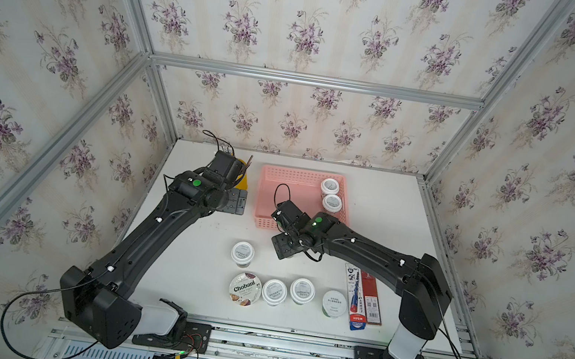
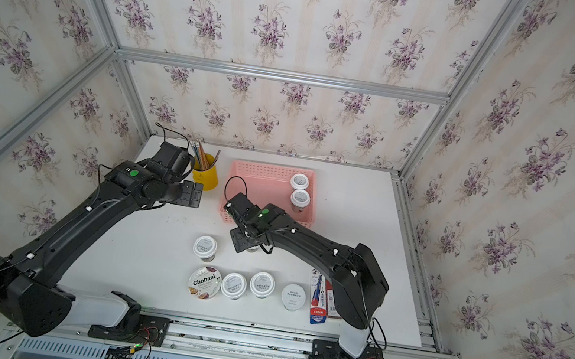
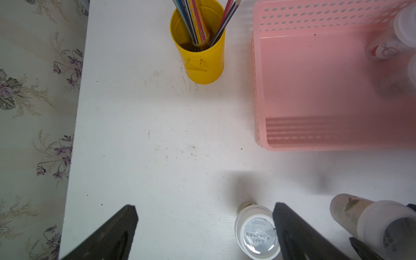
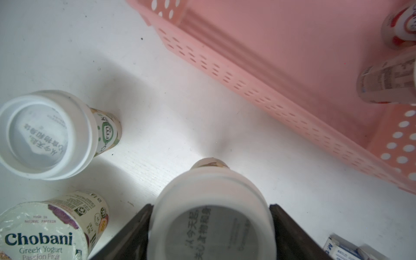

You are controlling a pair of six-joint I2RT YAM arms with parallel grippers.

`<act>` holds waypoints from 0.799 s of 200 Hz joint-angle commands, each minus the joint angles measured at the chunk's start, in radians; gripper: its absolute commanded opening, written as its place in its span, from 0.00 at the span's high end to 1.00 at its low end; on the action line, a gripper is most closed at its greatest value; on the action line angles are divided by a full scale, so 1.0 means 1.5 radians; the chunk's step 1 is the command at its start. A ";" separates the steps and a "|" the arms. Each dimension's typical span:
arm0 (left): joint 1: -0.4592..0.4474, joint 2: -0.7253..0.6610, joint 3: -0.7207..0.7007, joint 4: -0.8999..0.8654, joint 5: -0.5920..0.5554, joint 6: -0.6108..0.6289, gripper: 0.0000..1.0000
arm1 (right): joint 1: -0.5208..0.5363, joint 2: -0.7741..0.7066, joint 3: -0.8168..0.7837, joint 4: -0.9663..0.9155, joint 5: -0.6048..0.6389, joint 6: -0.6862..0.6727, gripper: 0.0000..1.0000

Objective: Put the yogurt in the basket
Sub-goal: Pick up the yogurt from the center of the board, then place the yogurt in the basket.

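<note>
My right gripper [image 4: 211, 206] is shut on a white-lidded yogurt cup [image 4: 211, 225], a finger against each side of its lid, just in front of the pink basket [image 1: 302, 173]. From above the gripper [image 1: 287, 247] hides most of that cup. Two yogurt cups [image 1: 329, 186] [image 1: 332, 202] stand in the basket's right end. On the table stand a lone cup [image 1: 242, 252] and a front row: the Chobani cup [image 1: 245, 288], two white-lidded cups [image 1: 274, 291] [image 1: 302, 290] and a pale-green-lidded cup [image 1: 334, 303]. My left gripper [image 3: 204, 206] hangs open left of the basket, holding nothing.
A yellow pencil cup [image 2: 205, 175] with pencils stands left of the basket, close to my left wrist. Flat red and blue packets [image 1: 363, 298] lie at the right of the cup row, under my right arm. Wallpapered walls and aluminium rails bound the table.
</note>
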State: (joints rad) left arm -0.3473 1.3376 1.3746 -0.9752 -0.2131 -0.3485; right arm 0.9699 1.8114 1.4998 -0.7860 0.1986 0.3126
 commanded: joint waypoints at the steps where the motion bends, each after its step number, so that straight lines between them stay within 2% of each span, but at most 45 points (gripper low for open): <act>1: 0.001 -0.003 0.003 0.003 0.006 0.000 0.01 | -0.022 -0.007 0.028 -0.027 0.024 -0.018 0.19; 85: 0.001 -0.001 0.004 0.005 0.016 0.001 0.01 | -0.156 0.017 0.133 -0.049 0.039 -0.065 0.19; 160: 0.001 0.001 0.005 0.007 0.016 0.005 0.01 | -0.238 0.020 0.099 -0.025 0.028 -0.075 0.19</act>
State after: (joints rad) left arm -0.3473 1.3376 1.3746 -0.9737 -0.1879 -0.3473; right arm 0.6308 1.8450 1.6684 -0.8333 0.2417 0.2089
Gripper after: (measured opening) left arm 0.988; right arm 0.813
